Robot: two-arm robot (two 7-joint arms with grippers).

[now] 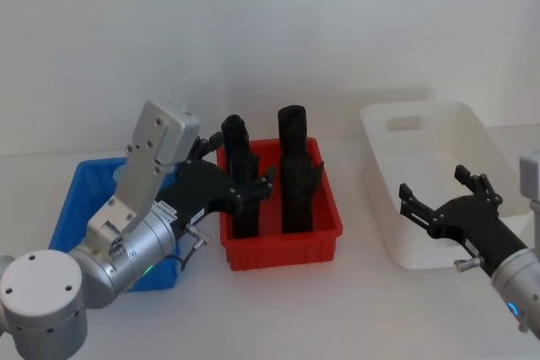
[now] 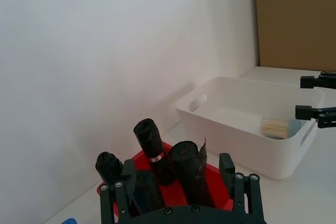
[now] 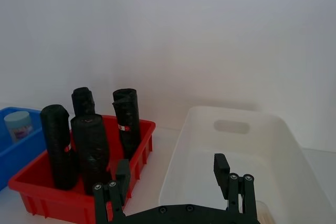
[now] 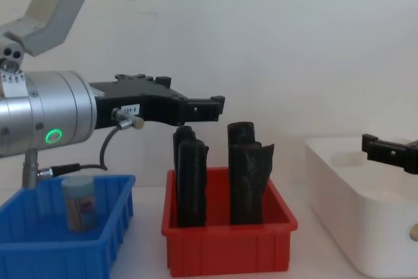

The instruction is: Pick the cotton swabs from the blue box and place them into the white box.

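Both wide open, nothing grabbed
left pincer [image 2: 177, 169] above the red bin [image 1: 283, 246], right pincer [image 1: 433, 183] to its right, swabs [image 4: 79, 202] to its left.

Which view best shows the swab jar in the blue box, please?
Chest view: the swab jar stands unobstructed in the blue box. Right wrist view catches its top; in head view the left arm mostly hides it.

Tall black packs [image 1: 295, 176] in red bin [image 1: 283, 250] between blue box [image 1: 74, 208] and white box [image 1: 382, 185], open air above
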